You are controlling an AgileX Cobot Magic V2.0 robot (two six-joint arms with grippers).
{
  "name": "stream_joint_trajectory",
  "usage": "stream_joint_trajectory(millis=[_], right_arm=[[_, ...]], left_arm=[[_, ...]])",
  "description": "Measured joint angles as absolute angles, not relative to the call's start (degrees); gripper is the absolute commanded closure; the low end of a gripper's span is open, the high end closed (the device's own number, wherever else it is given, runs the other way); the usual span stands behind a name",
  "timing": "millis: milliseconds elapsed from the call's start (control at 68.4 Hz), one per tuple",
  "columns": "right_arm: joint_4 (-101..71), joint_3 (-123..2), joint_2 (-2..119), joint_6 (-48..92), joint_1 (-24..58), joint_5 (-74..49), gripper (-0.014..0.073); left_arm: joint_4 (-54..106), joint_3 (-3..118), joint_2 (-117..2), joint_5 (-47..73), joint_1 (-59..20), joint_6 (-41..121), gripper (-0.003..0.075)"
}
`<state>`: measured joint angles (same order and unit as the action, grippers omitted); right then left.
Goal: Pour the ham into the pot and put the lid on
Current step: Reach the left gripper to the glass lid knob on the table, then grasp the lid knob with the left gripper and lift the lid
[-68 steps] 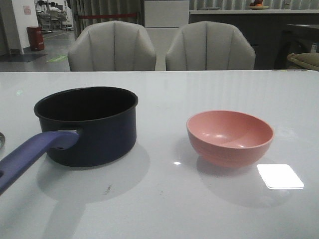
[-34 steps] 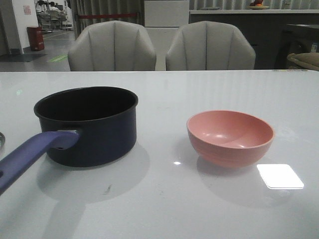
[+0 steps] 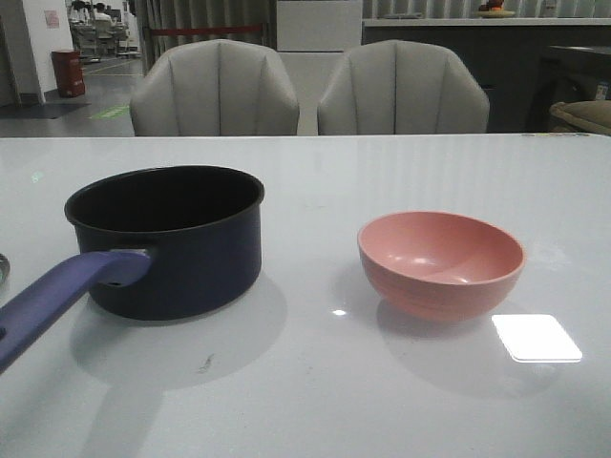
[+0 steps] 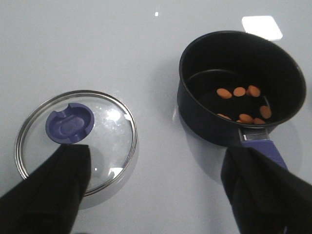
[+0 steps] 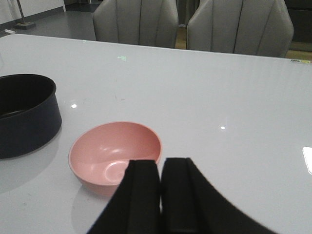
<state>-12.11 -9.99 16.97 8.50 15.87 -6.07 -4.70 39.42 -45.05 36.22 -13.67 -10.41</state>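
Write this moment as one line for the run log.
ham: in pot | pink bowl: empty | lid: on table, pot uncovered | left claw: open, above lid | right claw: shut, empty

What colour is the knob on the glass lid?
The knob on the lid is dark blue-purple, seen best in the left wrist view.

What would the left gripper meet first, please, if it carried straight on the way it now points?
Probably bare white table: the open left gripper looks down at the gap between the round clear glass lid and the dark navy saucepan holding orange ham pieces. Depth is uncertain.
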Motion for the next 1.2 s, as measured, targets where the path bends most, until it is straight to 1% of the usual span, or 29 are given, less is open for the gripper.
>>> stream_joint_trajectory(millis=[88,219,409,497,643,877,1053,1199], right_arm=[[-12.1,-10.0,17.0,8.5,15.9,-6.1,0.0427],[-12.1,-10.0,17.0,8.5,15.9,-6.1,0.0427],[-12.1,-10.0,17.0,8.5,15.9,-6.1,0.0427],[-12.1,-10.0,17.0,8.5,15.9,-6.1,0.0427],[-12.1,-10.0,17.0,8.5,15.9,-6.1,0.0427],[-12.1,-10.0,17.0,8.5,15.9,-6.0,0.0427],[-12.1,-10.0,17.0,8.5,15.9,-6.0,0.0427],[-12.1,-10.0,17.0,8.5,15.9,-5.9,0.0427]], left_arm=[[-4.1,42.8,-52.0,37.1,-11.6,-10.4,0.0146],[-1.1,48.0,-60.2,40.4,-6.3,-9.9,0.0147],[1.4,55.2,-70.7,46.3,1.1,-4.7,0.0147],[2.9,58.5,-74.8,49.2,3.2,-1.6,0.0147],[3.4,63.6,-82.8,55.4,4.2,2.7,0.0148],[4.2,71.1,-93.8,60.7,4.9,3.6,0.0148],[4.2,75.4,-99.1,63.3,7.2,3.8,0.0148],[4.2,76.9,-101.2,63.5,7.7,4.3,0.0148]])
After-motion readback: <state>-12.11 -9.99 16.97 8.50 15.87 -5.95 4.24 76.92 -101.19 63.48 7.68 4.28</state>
